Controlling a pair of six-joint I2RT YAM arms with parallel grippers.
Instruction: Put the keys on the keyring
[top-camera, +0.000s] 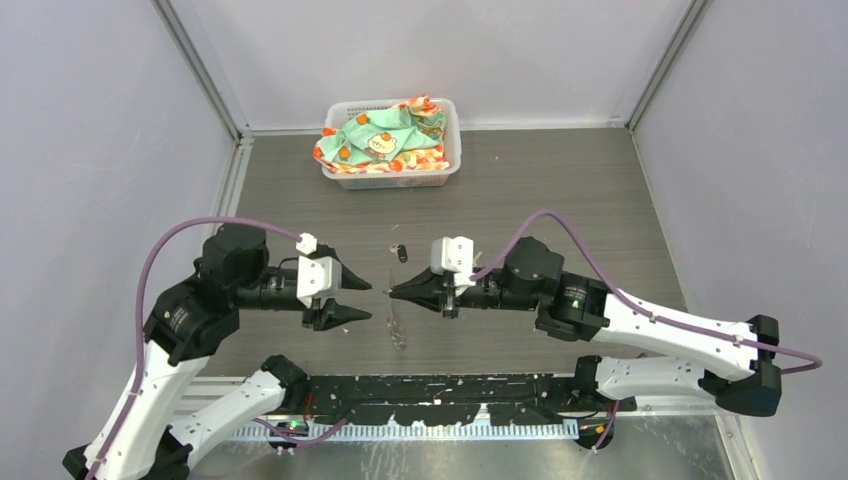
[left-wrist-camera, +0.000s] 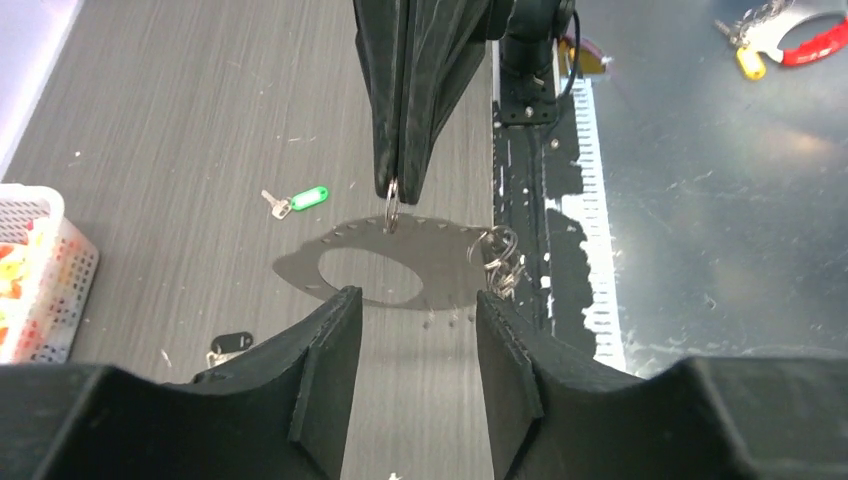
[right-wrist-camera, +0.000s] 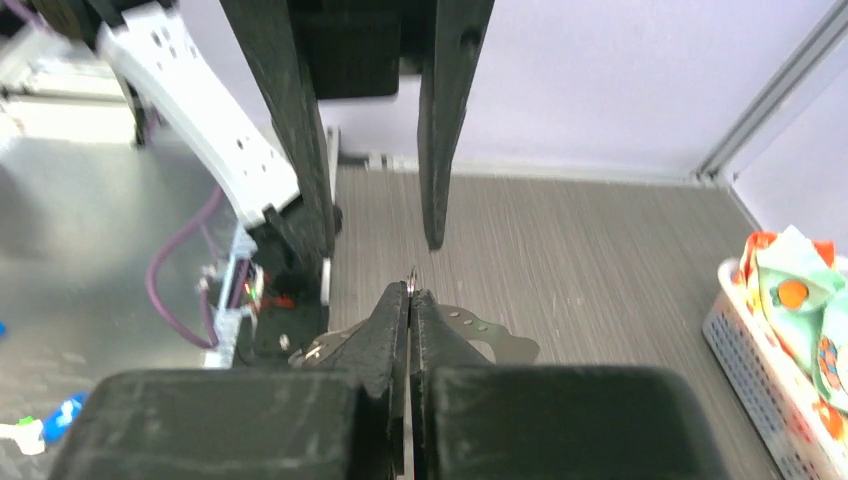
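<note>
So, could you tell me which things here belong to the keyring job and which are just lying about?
For the job: green-headed key; black-headed key; keyring, pinched by the shut right end effector; open left end effector.
Lying about: white basket; patterned cloth inside it.

The left arm (top-camera: 140, 400) and right arm (top-camera: 660, 328) share glossy white moulded link shells and matte black cylindrical joint housings. A mauve cable (top-camera: 165, 245) loops along each. White boxy wrist blocks (top-camera: 318, 275) back the left gripper (top-camera: 368, 301) and right gripper (top-camera: 393, 292), both with black wedge-shaped fingers. A small green light (top-camera: 577, 296) shows by the left arm's base.
</note>
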